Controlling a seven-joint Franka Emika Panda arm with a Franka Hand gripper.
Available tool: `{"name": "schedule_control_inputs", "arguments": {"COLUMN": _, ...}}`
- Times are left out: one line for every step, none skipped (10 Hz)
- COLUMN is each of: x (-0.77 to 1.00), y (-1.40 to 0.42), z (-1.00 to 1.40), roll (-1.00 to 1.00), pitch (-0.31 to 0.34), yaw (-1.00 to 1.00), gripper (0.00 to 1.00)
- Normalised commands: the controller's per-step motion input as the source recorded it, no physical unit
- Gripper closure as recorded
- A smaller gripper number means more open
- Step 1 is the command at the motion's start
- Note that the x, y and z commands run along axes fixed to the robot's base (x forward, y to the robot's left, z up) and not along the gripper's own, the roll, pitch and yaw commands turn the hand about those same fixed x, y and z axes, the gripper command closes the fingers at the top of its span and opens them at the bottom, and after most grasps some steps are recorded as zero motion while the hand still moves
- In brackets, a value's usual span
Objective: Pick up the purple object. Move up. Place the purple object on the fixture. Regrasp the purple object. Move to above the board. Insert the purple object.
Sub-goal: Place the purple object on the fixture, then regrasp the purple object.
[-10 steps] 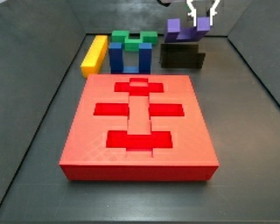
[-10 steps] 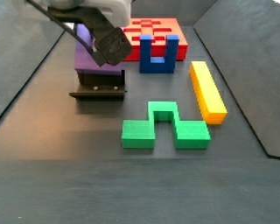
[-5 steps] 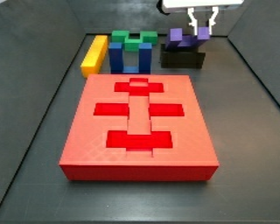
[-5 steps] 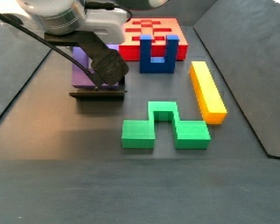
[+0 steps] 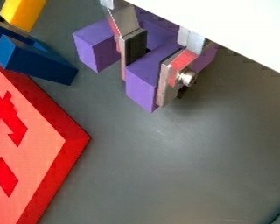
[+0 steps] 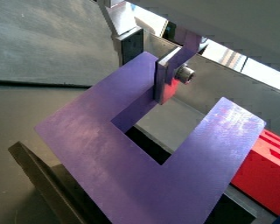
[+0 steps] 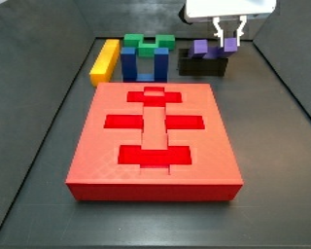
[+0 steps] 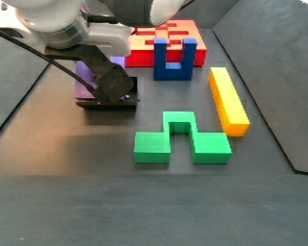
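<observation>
Gripper: the gripper (image 5: 152, 59) is over the fixture (image 7: 204, 66) near the floor's far right corner, its silver plates closed around one prong of the purple object (image 6: 143, 140).
Purple object: on the fixture's stepped top, prongs up.
Handling: likely light, rigid, smooth plastic; best pinched across flat prong faces.
Surface: dark matte floor (image 8: 105, 183), walled; the board (image 7: 153, 141) lies centrally, with open room around it.

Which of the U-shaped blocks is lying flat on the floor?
The green block. The blue block stands upright, and the purple object sits on the fixture under the tool.
</observation>
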Motion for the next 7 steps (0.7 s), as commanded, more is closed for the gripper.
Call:
{"name": "schedule_control_inputs", "arguments": {"x": 0.0, "y": 0.0, "z": 0.0, "roll": 0.0, "pitch": 0.0, "yaw": 0.0, "gripper": 0.0}}
{"name": "schedule_control_inputs", "arguments": {"x": 0.0, "y": -0.03, "z": 0.0, "roll": 0.0, "pitch": 0.0, "yaw": 0.0, "gripper": 0.0}}
{"name": "schedule_control_inputs", "arguments": {"x": 0.08, "y": -0.05, "z": 0.11, "roll": 0.14, "pitch": 0.0, "yaw": 0.0, "gripper": 0.0}}
{"name": "schedule_control_inputs", "arguments": {"x": 0.27, "y": 0.0, "z": 0.55, "roll": 0.09, "pitch": 0.111, "yaw": 0.0, "gripper": 0.0}}
{"name": "schedule_control_inputs", "arguments": {"x": 0.11, "y": 0.02, "z": 0.68, "roll": 0.15, "pitch": 0.077, "yaw": -0.03, "gripper": 0.0}}
{"name": "schedule_control_inputs", "arguments": {"x": 0.02, "y": 0.0, "z": 0.7, "roll": 0.35, "pitch": 0.066, "yaw": -0.05, "gripper": 0.0}}
{"name": "schedule_control_inputs", "arguments": {"x": 0.01, "y": -0.01, "z": 0.76, "roll": 0.43, "pitch": 0.066, "yaw": -0.05, "gripper": 0.0}}
